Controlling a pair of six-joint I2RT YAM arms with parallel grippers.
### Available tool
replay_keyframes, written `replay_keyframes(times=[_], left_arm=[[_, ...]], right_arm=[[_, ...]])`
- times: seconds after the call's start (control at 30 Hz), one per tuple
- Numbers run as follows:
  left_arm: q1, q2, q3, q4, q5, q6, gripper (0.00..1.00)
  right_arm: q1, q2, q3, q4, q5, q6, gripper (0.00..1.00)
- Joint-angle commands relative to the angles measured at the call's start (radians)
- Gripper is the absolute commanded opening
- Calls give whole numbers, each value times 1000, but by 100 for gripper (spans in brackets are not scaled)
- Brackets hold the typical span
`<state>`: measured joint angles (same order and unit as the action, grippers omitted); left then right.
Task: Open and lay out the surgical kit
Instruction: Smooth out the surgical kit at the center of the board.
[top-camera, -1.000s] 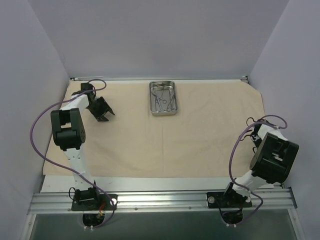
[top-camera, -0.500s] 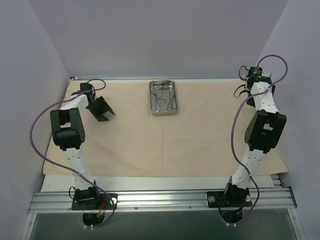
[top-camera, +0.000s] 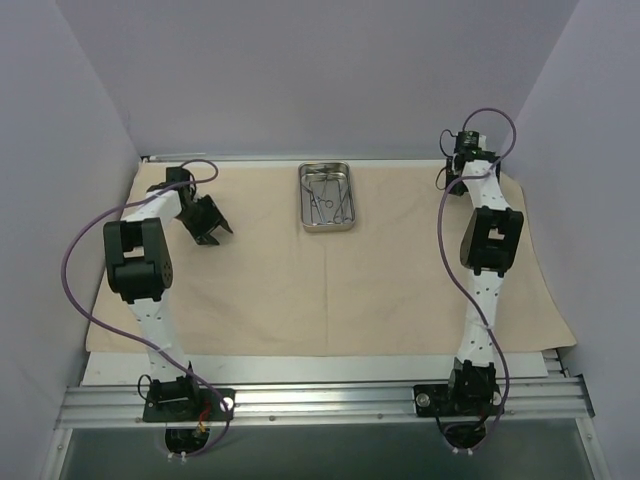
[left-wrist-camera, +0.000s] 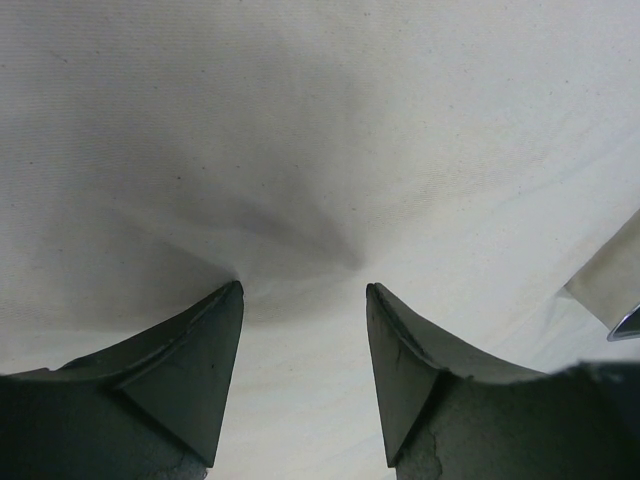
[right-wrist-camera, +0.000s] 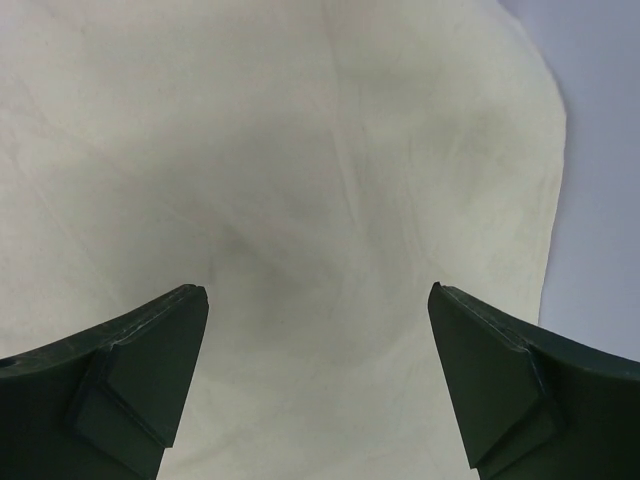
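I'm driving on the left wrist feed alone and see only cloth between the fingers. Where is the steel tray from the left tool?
Observer: The steel tray sits at the far middle of the beige cloth, off to the right of the left tool and apart from it.
Operator: Is anything in it?
Observer: Yes, thin ring-handled instruments lie inside the tray; none are out on the cloth.
Operator: And the right tool?
Observer: The right tool is wide open and holds nothing, above the far right part of the cloth.
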<state>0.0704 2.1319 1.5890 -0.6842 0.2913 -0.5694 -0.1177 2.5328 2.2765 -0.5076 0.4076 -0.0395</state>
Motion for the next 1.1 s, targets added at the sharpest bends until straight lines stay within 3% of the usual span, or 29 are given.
replay_keyframes(times=[0.0,0.17,0.3,0.53,0.73,0.9,0.97,1.07], left_arm=[[-18,-26,-3,-25,-21,8,62],[-15,-24,-8,-34,-29,8,62],[-12,-20,6,-46,-29,6,63],[-14,-17,9,-32,-20,-7,63],[-12,-17,14,-41,-18,-1,62],[-12,-13,23,-46,-14,6,63],[-14,-7,32,-49,-4,8,63],[-12,3,45,-58,-3,17,62]], right_arm=[[-46,-16,49,86,-45,-72,100],[-95,27,101,83,-140,-60,100],[-123,61,118,72,-355,-14,98],[-103,109,78,15,-513,87,86],[-66,90,-37,-11,-504,86,56],[-28,-2,-161,-8,-478,92,24],[-16,-64,-253,0,-475,96,4],[9,-149,-369,-2,-518,118,0]])
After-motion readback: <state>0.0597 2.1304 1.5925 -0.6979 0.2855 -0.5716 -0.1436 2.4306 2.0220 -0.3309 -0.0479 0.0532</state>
